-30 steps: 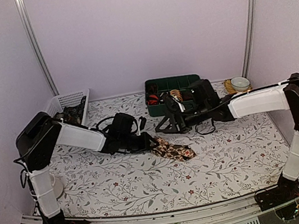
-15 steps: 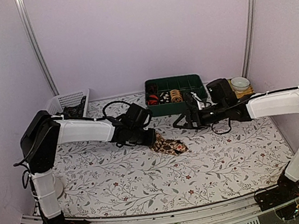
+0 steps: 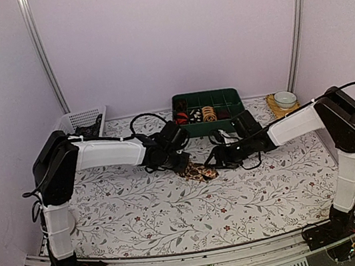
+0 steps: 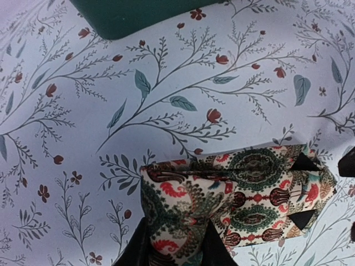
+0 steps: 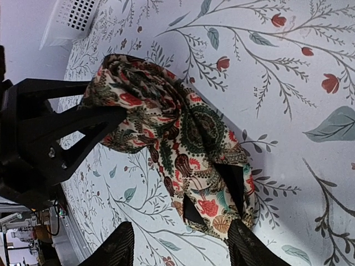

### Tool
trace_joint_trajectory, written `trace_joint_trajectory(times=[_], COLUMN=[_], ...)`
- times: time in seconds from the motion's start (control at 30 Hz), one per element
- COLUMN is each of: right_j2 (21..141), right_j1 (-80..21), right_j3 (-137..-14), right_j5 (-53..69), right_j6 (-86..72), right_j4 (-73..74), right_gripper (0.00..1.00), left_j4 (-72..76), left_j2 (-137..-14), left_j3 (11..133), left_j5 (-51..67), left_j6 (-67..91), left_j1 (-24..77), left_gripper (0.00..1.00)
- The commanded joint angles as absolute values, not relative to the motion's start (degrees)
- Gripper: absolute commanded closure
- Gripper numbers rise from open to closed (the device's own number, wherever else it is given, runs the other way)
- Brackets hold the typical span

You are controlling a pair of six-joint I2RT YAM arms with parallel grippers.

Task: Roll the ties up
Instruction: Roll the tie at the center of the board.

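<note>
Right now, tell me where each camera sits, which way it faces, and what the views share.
Top: fixed above and behind the arms, looking down over the table; both arms show, left hand and right hand at the tie.
Left wrist: looks down at the table; own fingers pinch the tie at the bottom edge; tray corner at the top.
Right wrist: looks low across the table toward the left hand and basket; own fingers straddle the tie's end.
Shared: all three see the tie.
</note>
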State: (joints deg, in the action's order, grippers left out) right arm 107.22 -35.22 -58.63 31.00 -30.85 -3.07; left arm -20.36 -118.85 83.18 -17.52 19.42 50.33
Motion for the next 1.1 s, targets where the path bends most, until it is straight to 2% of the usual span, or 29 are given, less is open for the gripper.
trace_joint_trajectory(times=[0.0, 0.17, 0.27, 0.3, 0.43, 0.5, 0.67, 0.8, 1.07], right_j2=[113.86, 117.64, 118.74, 118.89, 119.26, 119.21, 117.55, 116.52, 115.49], right_j1=[-35.51, -35.6, -35.96, -36.31, -38.06, -38.8, -41.11, -43.11, -44.31], right_j3=[-61.17, -63.57, -64.27, -64.38, -64.11, -63.28, -60.49, -59.44, -59.29], right_j5=[29.75, 27.78, 28.19, 28.16, 27.86, 27.62, 27.13, 27.37, 25.2], right_j6=[-31.19, -29.91, -29.71, -29.59, -28.87, -28.9, -30.09, -30.88, -31.08], right_j4=[-2.51, -0.79, -0.14, 0.21, 2.12, 2.63, 2.45, 2.27, 3.86], right_gripper=[0.43, 0.39, 0.44, 0.47, 0.73, 0.8, 0.81, 0.86, 0.87], left_j4=[-24.52, -23.12, -22.71, -22.54, -21.04, -20.1, -20.05, -19.54, -17.06], left_j2=[-121.02, -120.35, -119.84, -119.47, -117.82, -116.46, -115.82, -116.48, -115.88], left_j3=[83.77, 82.92, 82.43, 82.3, 81.16, 80.35, 79.96, 79.79, 77.2], left_j5=[-20.88, -19.35, -19.25, -19.25, -19.8, -20.28, -23.9, -24.08, -24.21], left_j6=[17.0, 16.53, 16.81, 17.04, 18.47, 19.37, 19.99, 19.95, 16.93], left_j1=[51.39, 51.35, 51.14, 50.98, 50.02, 49.53, 49.22, 49.48, 50.38], left_gripper=[0.89, 0.89, 0.89, 0.89, 0.89, 0.89, 0.89, 0.89, 0.9])
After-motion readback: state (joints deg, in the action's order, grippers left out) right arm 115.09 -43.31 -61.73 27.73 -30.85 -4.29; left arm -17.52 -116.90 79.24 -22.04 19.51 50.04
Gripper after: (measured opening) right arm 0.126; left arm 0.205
